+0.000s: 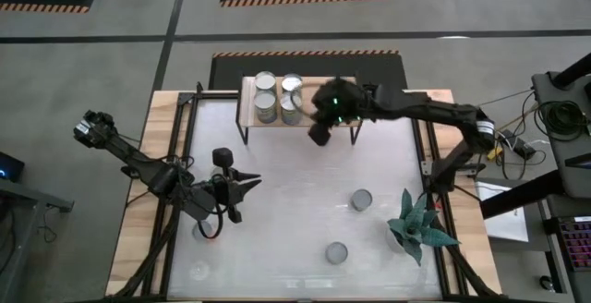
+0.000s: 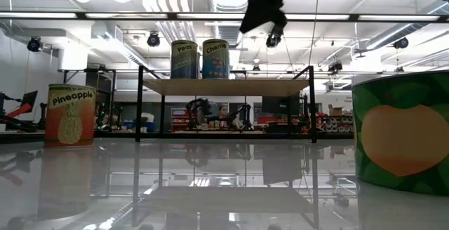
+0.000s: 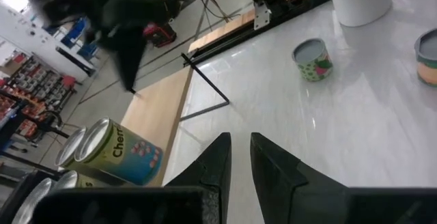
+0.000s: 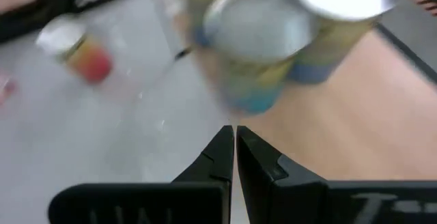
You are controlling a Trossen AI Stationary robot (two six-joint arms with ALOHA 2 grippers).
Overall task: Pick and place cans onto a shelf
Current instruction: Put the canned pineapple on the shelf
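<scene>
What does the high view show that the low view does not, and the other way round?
Only the high view shows the left gripper over the table's left side, the plant, and four cans on the shelf. Only the low view shows labels: the pineapple can on the table, the peas can on the shelf. Both show the right gripper, jaws shut, by the shelf.

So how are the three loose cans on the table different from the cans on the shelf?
The three loose cans stand apart from each other on the white table, two of them near the plant. The shelf cans are packed together in a tight cluster at the left end of the raised wooden shelf. The loose group is three; the shelf group is four. All stand upright with silver tops.
</scene>
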